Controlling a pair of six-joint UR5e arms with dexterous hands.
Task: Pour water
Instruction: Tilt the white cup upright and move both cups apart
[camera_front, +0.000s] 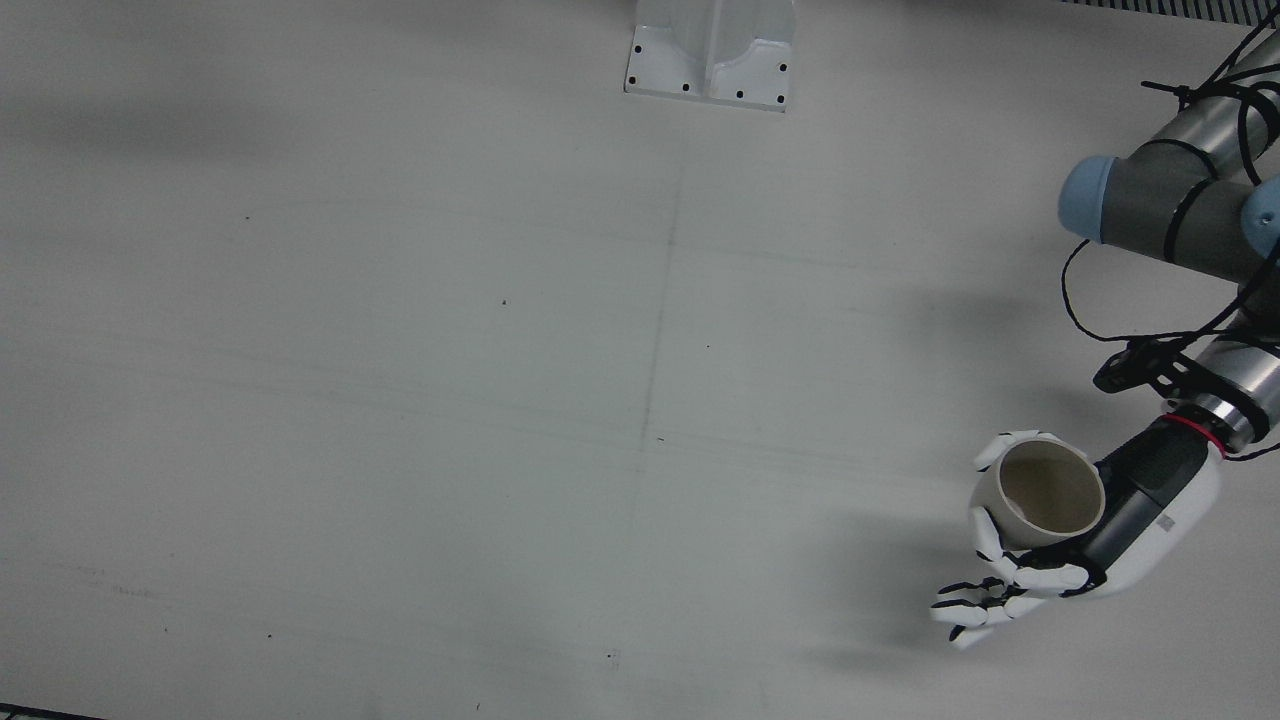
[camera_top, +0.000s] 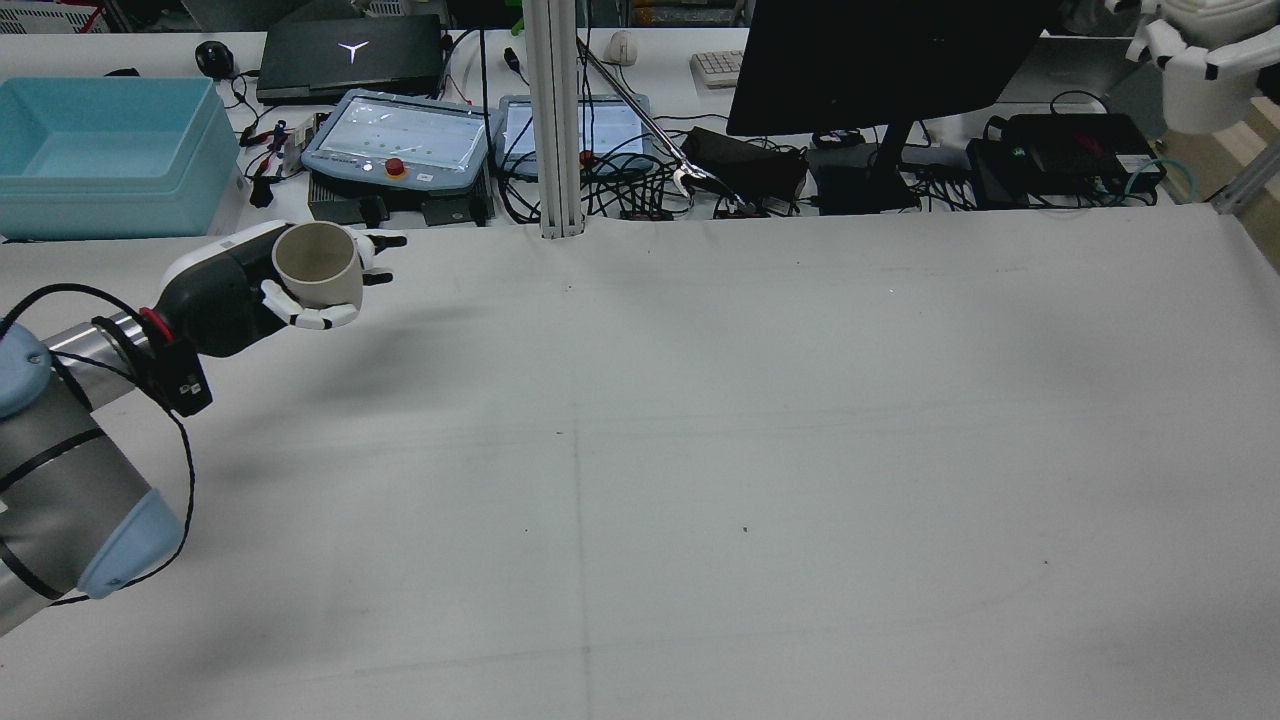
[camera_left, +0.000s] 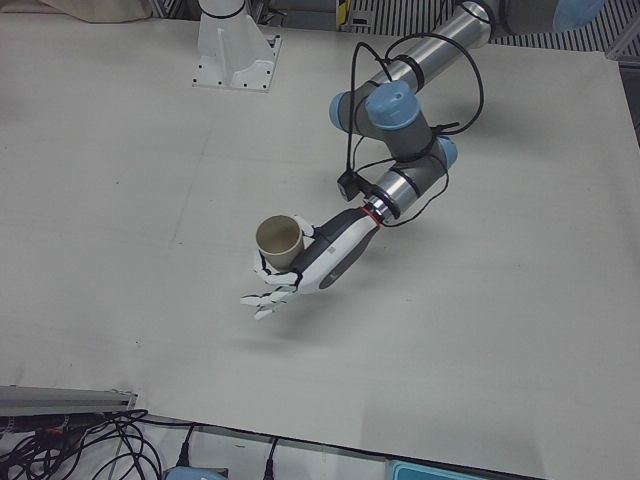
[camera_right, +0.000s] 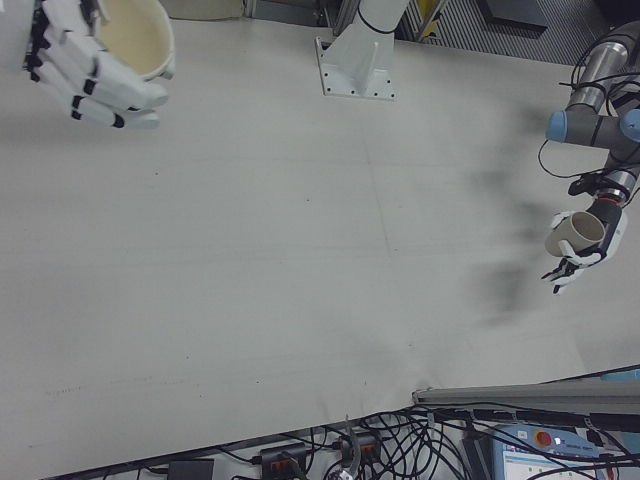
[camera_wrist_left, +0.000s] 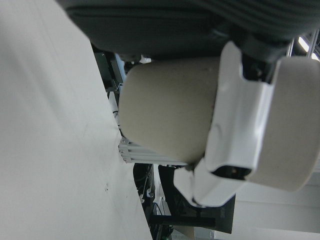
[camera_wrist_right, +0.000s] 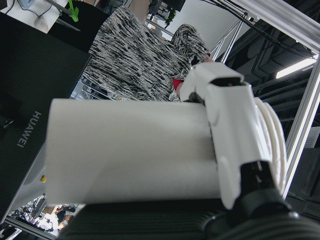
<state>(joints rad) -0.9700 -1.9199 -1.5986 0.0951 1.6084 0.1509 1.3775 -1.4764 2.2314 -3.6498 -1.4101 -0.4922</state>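
My left hand is shut on a beige cup, held upright above the table near the operators' edge. The same cup shows at the rear view's left, in the left hand; whether it holds water I cannot tell. My right hand is raised high at the rear view's top right, shut on a white cup. In the right-front view that hand wraps the white cup at the top left. White fingers cross the beige cup; other fingers cross the white cup.
A white pedestal base stands at the table's robot side. Beyond the far edge sit a blue bin, two teach pendants, a dark monitor and cables. A person in patterned clothing stands behind the monitor.
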